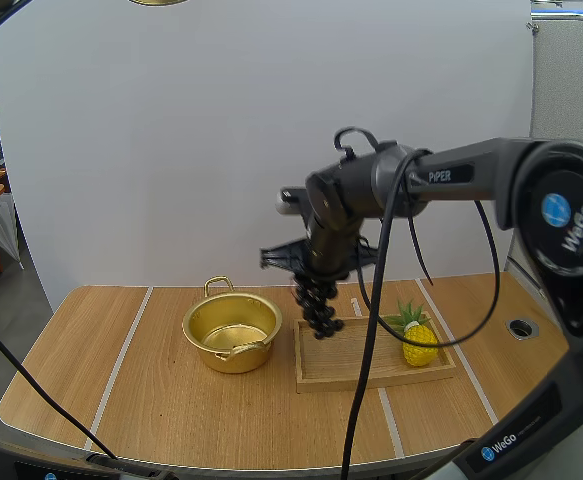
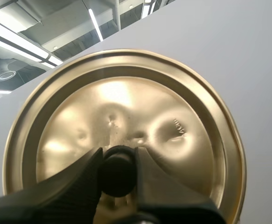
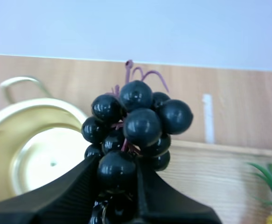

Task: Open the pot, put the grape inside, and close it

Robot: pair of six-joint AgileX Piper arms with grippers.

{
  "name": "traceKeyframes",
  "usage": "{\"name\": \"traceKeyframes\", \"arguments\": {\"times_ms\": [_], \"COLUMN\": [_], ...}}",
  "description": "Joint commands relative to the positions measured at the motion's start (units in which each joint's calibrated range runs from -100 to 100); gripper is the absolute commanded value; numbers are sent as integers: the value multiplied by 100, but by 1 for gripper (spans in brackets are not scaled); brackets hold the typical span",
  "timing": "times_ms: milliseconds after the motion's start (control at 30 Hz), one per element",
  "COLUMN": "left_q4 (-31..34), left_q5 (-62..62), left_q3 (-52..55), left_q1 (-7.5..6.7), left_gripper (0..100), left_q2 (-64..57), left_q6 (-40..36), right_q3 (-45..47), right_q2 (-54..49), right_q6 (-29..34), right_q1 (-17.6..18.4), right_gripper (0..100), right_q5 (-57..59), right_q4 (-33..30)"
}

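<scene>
A gold pot (image 1: 232, 333) stands open on the table, left of the wooden tray (image 1: 366, 364). My right gripper (image 1: 314, 286) is shut on a bunch of dark grapes (image 1: 320, 306), which hangs above the tray's left end, just right of the pot. In the right wrist view the grapes (image 3: 133, 120) are pinched between the fingertips, with the pot (image 3: 38, 149) beside them. In the left wrist view my left gripper (image 2: 118, 171) is shut on the black knob (image 2: 117, 174) of the gold lid (image 2: 126, 130), held up in the air. An edge of the lid (image 1: 158, 2) shows high over the table.
A small yellow pineapple toy (image 1: 417, 340) stands on the tray's right end. The round table has white lines across it and a cable hole (image 1: 522, 327) at the right. Bare wood lies left of the pot and along the front.
</scene>
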Motion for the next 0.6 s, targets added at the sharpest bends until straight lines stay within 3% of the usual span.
{"name": "traceKeyframes", "arguments": {"times_ms": [0,233,567], "left_q4": [38,38,38], "left_q5": [-324,-324,-324], "left_q3": [-48,-48,-48], "left_q1": [-15,-15,-15], "left_gripper": [0,0,0], "left_q2": [-42,-42,-42], "left_q6": [-60,-60,-60], "right_q3": [-742,-1274,-1445], "right_q2": [-210,175,1329], "right_q6": [-150,-150,-150], "right_q1": [595,982,1013], "right_gripper": [0,0,0], "right_q5": [308,350,292], "right_q4": [-34,-34,-34]}}
